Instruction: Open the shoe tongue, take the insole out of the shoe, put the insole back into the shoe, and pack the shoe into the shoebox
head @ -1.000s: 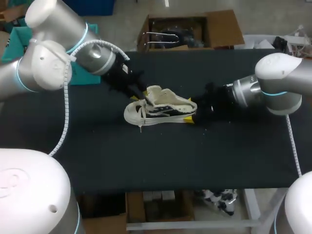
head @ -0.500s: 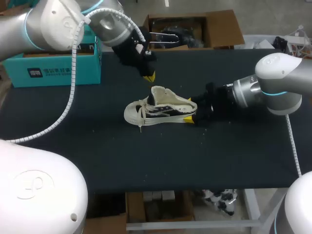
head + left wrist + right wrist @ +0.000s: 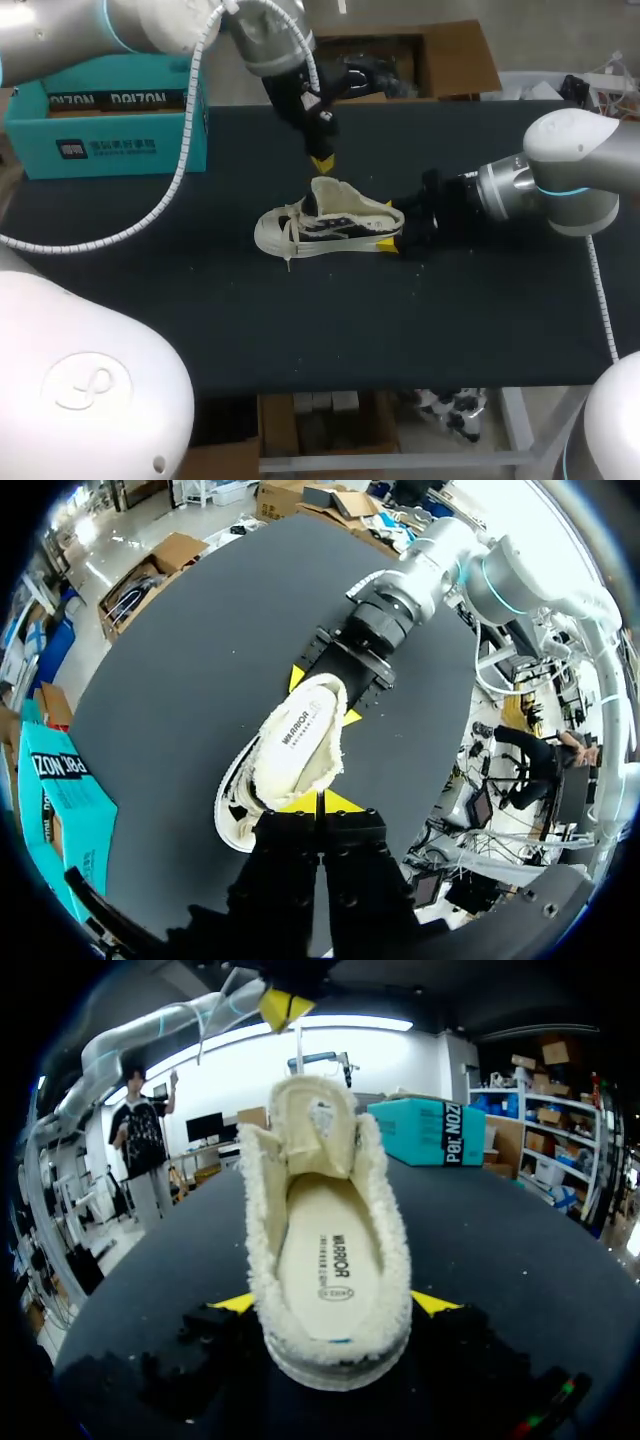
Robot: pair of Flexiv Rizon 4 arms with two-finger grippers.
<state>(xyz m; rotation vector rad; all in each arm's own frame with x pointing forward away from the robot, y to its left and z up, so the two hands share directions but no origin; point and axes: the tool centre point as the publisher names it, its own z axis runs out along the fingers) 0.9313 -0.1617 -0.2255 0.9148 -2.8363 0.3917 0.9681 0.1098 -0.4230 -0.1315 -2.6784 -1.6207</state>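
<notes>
A cream-and-black shoe point(image 3: 320, 224) lies on the black table point(image 3: 200, 320), toe to the left. Its fleece tongue point(image 3: 315, 1125) stands up and the insole point(image 3: 330, 1250) lies inside. My right gripper point(image 3: 390, 226) holds the heel, one yellow tip against each side point(image 3: 335, 1305). My left gripper point(image 3: 322, 160) hangs just above the tongue, tips pressed together and empty; in the left wrist view point(image 3: 320, 802) it looks straight down on the shoe point(image 3: 285, 755). The teal shoebox point(image 3: 110, 120) stands at the table's back left.
The shoebox point(image 3: 430, 1130) is well behind the toe, off to one side of the shoe. Bare black tabletop point(image 3: 180, 650) stretches in front of the shoe and to both sides of it.
My left gripper closed and rose from the shoe's tongue, swinging back and to the right above it. The arm no longer covers the teal shoebox. The right arm and the shoe stayed put.
</notes>
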